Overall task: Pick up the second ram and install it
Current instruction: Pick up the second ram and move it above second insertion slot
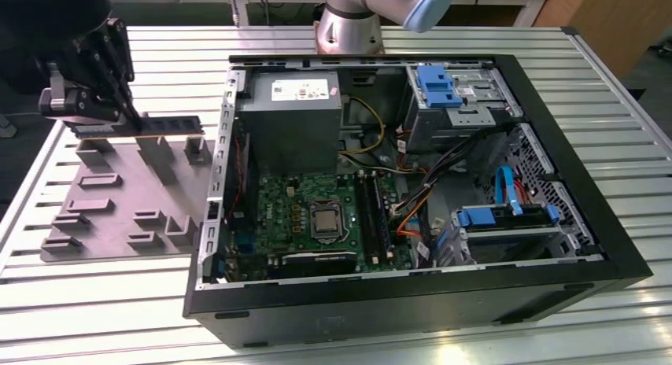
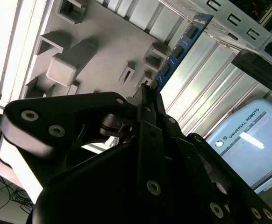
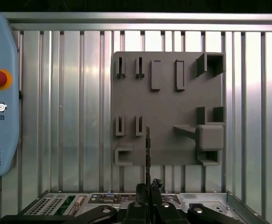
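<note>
Black gripper (image 1: pixel 131 123), jaws clenched on the second ram (image 1: pixel 173 125), a thin blue-green strip lined with dark chips, over a grey moulded tray (image 1: pixel 116 204) on the slatted metal counter (image 1: pixel 94 302); beside it, an open computer case (image 1: pixel 619 247) holds a green motherboard (image 1: pixel 283 200)

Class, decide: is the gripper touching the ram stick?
Touching. In the second wrist view the gripper pinches the middle of the ram stick, which juts out beyond its fingertips.

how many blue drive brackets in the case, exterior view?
2: upper blue bracket on the drive bay, lower blue bracket on the drive cage. More may be hidden.
</note>
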`<state>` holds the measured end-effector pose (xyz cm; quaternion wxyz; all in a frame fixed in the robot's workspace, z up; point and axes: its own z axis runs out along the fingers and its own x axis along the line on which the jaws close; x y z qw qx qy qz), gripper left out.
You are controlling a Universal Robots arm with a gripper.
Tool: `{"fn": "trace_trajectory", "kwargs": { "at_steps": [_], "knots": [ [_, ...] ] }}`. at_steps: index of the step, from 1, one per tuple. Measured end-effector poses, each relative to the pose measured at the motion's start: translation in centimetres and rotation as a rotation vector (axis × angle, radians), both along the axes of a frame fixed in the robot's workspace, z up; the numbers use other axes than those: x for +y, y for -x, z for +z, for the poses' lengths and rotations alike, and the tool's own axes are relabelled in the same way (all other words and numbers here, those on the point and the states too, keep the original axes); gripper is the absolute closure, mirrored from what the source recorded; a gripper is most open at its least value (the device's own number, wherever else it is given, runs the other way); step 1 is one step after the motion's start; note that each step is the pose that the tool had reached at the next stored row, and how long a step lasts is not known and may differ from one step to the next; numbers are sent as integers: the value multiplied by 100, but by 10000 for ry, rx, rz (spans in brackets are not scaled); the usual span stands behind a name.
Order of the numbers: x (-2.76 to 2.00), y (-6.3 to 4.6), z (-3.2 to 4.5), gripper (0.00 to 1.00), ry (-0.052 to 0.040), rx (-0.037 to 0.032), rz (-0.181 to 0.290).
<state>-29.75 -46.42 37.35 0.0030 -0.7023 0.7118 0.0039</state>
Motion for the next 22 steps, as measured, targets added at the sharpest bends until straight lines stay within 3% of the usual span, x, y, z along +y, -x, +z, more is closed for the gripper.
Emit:
{"fn": "trace_trajectory", "kwargs": {
  "at_steps": [22],
  "knots": [
    [0, -217, -1, 86, -1, -1, 0]
  ]
}}
